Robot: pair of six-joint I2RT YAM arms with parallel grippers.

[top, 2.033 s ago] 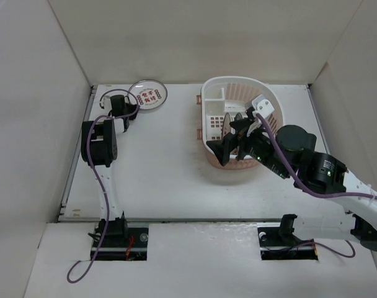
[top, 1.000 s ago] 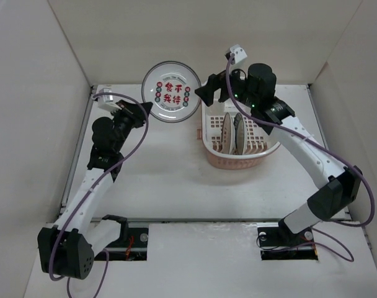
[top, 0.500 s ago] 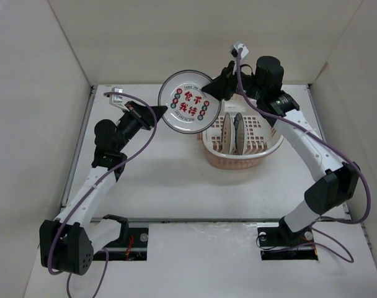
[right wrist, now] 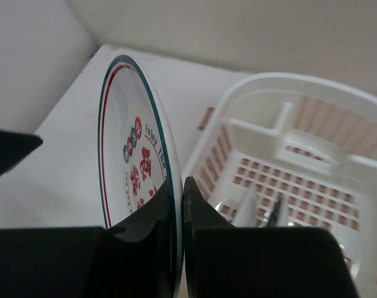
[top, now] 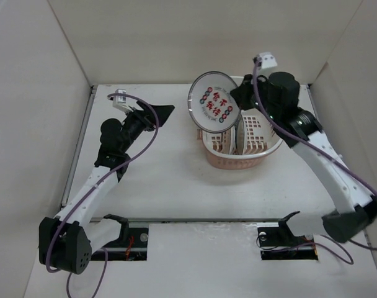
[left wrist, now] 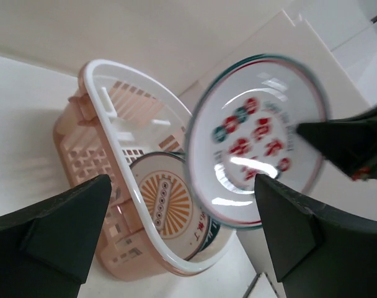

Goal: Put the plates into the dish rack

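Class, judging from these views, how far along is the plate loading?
Done: the sunburst plate stands in the dish rack, a green rim behind it. In hand: the right gripper pinches the red-character plate over the rack. Left: slotting it in; the left gripper is open.

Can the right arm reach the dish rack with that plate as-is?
Probably yes: the right gripper pinches the red-character plate just over the dish rack rim, and the open left gripper stands clear of it.

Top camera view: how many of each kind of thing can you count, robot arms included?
Plates: 3 (red-character plate, sunburst plate, green-rimmed plate)
Dish rack: 1
Robot arms: 2 (left arm, right arm)
Total: 6
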